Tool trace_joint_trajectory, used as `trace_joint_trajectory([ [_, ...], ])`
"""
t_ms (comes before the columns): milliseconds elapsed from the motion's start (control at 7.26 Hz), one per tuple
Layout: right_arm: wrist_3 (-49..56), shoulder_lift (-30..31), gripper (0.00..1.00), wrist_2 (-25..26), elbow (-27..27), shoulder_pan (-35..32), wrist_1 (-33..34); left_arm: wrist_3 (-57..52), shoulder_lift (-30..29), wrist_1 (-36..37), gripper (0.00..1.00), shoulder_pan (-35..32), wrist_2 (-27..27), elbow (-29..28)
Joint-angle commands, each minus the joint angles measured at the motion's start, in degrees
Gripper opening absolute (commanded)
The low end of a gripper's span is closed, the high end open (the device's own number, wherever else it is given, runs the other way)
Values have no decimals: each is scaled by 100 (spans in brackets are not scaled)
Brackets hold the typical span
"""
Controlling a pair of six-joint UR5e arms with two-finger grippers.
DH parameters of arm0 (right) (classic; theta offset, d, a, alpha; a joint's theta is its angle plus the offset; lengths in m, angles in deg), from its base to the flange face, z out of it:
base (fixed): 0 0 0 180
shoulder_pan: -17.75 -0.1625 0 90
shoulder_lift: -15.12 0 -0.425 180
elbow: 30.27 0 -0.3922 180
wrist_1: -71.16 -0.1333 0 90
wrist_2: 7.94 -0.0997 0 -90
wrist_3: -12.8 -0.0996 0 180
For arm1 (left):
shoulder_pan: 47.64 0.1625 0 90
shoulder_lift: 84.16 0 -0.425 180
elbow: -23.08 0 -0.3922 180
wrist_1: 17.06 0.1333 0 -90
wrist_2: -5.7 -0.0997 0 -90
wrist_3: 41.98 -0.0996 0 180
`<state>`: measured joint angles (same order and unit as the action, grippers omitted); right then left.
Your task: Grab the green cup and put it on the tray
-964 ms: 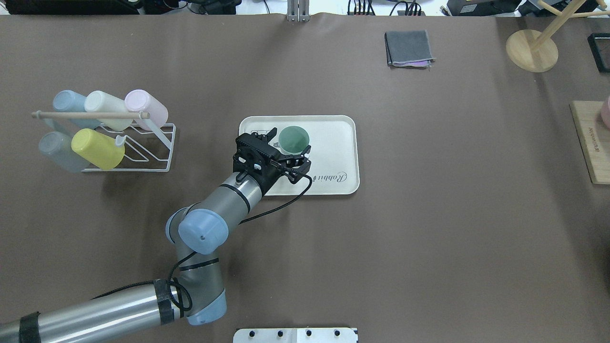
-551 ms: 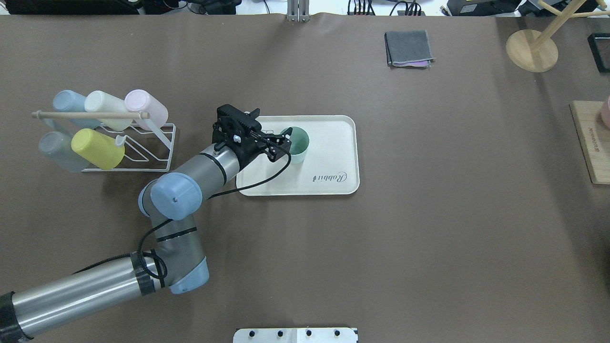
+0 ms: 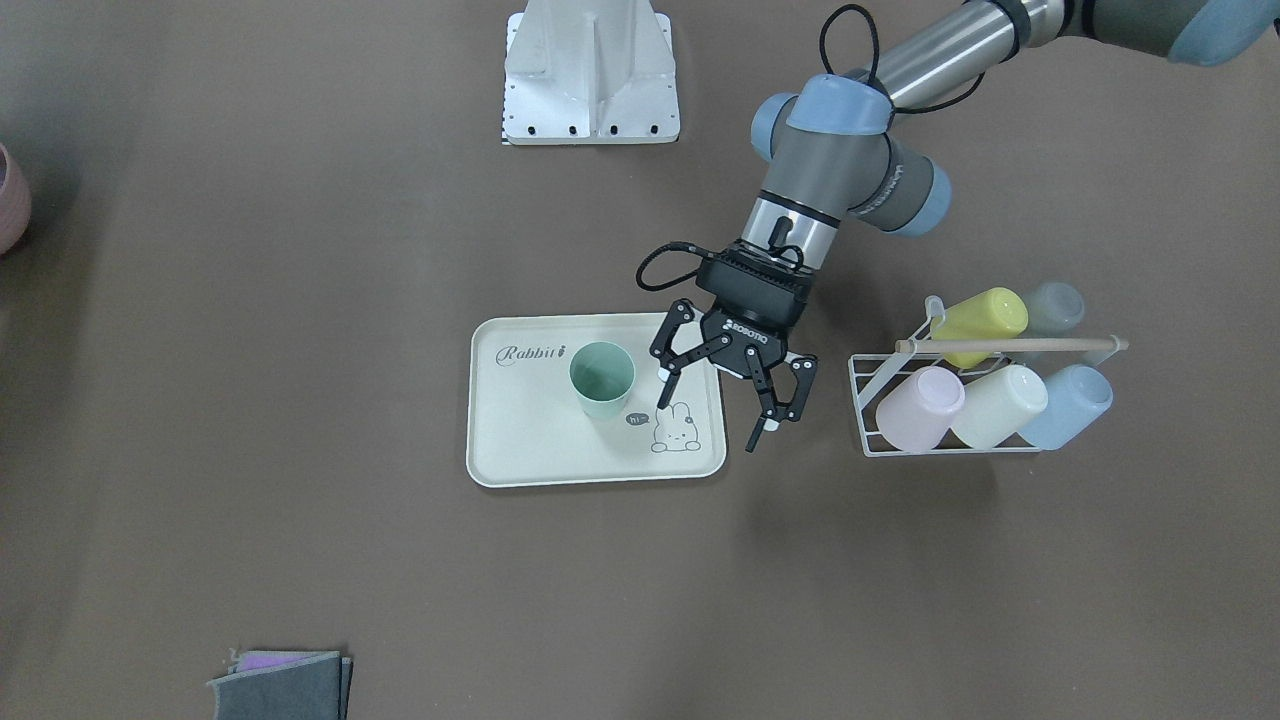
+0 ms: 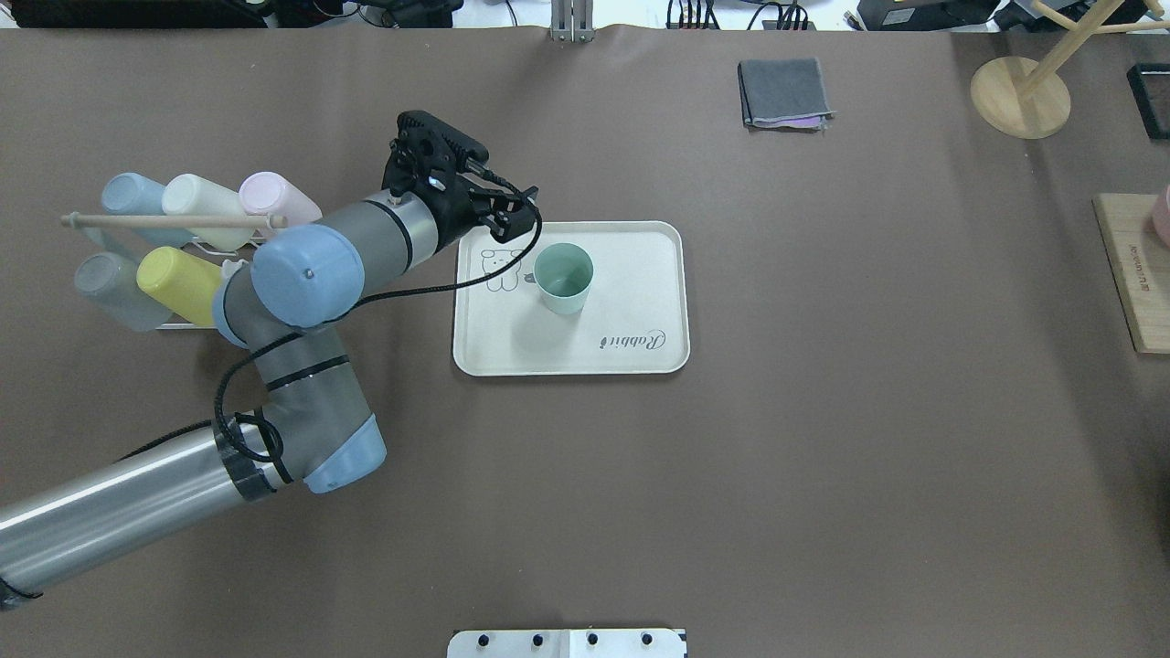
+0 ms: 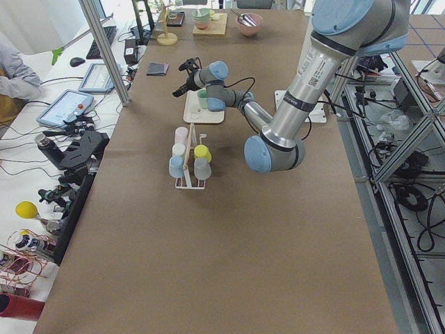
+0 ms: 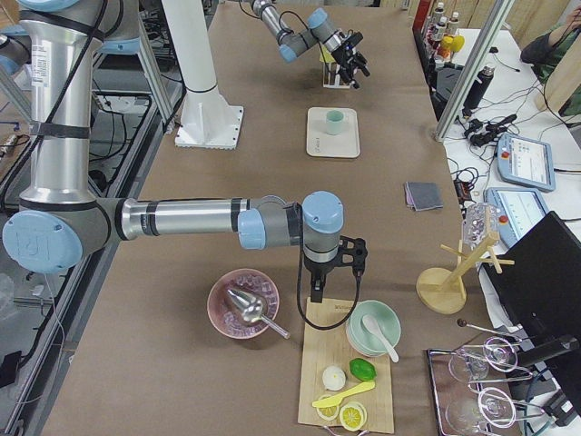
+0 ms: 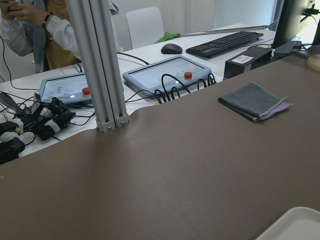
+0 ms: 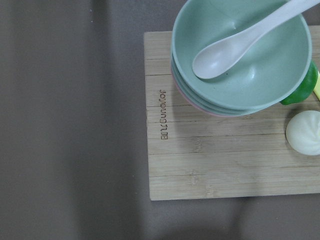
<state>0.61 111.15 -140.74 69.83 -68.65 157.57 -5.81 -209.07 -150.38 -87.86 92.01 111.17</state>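
The green cup (image 4: 564, 277) stands upright on the cream tray (image 4: 640, 274), near its middle, and nothing touches it. It also shows in the front-facing view (image 3: 602, 380) on the tray (image 3: 530, 440). My left gripper (image 3: 710, 415) is open and empty, raised above the tray's edge on the rabbit-drawing side, apart from the cup. In the overhead view the left gripper (image 4: 512, 215) is over the tray's far left corner. My right gripper (image 6: 315, 292) hangs over a wooden board far from the tray. It is open.
A white wire rack (image 4: 274, 292) with several pastel cups, one of them yellow (image 4: 183, 283), stands left of the tray, under my left arm. A folded grey cloth (image 4: 784, 91) lies at the back. The wooden board (image 8: 210, 165) bears stacked bowls (image 8: 240, 55) with a spoon.
My open left gripper has drawn back from around the green cup, moving left, up and toward the table's far side. The cup stays upright on the tray.
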Motion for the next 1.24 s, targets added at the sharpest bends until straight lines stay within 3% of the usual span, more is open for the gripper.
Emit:
trace_joint_trajectory([
  [0, 6, 3, 100, 0, 0, 1, -1, -13, 272, 1556, 98, -1324, 1819, 269],
  [275, -11, 3, 100, 0, 0, 1, -1, -75, 800, 2684, 98, -2600, 3175, 305],
  [551, -29, 3, 100, 9, 0, 1, -1, -1150, 1319, 3782, 98, -3603, 3681, 323],
  [689, -29, 3, 100, 0, 0, 1, -1, -1313, 1729, 4214, 98, -4103, 4327, 340],
  [964, -29, -5, 100, -8, -9, 1, -1, -1568, 3054, 4175, 97, -4371, 4833, 1127],
  [1102, -29, 3, 100, -8, -9, 1, -1, -2300, 3426, 4244, 97, -4563, 4956, 1236],
])
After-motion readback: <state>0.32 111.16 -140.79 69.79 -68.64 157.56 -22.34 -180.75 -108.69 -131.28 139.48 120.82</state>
